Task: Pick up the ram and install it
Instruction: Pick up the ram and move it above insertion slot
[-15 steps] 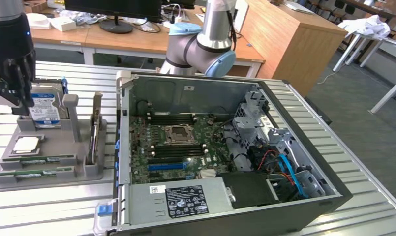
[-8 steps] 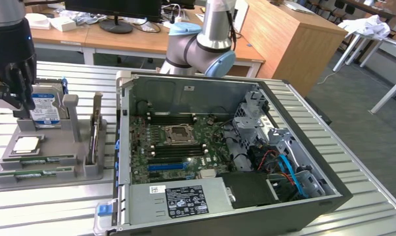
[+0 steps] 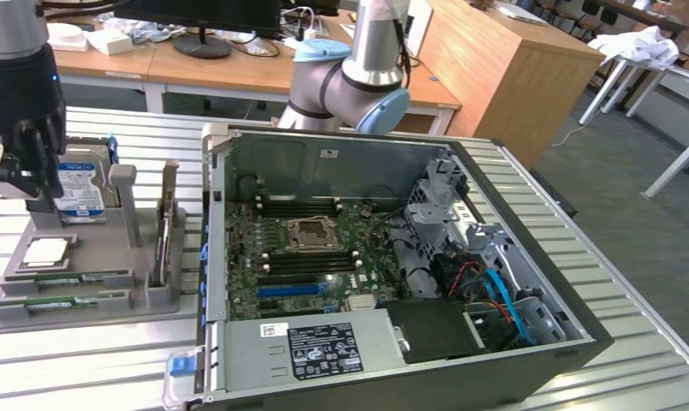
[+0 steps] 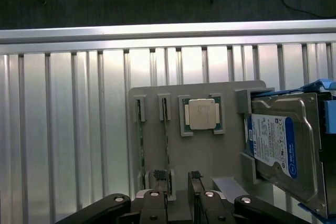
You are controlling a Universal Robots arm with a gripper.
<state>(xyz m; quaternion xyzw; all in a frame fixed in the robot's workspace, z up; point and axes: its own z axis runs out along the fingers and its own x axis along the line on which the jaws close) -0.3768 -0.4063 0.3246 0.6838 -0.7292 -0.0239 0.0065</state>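
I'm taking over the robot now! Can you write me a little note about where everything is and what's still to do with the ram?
The gripper is open, holds nothing and hangs above the tray.
Two ram sticks stand in the tray, beside the CPU.
The computer is open; its ram slots look empty.
Done: nothing yet.
Left: picking up a ram stick and installing it.
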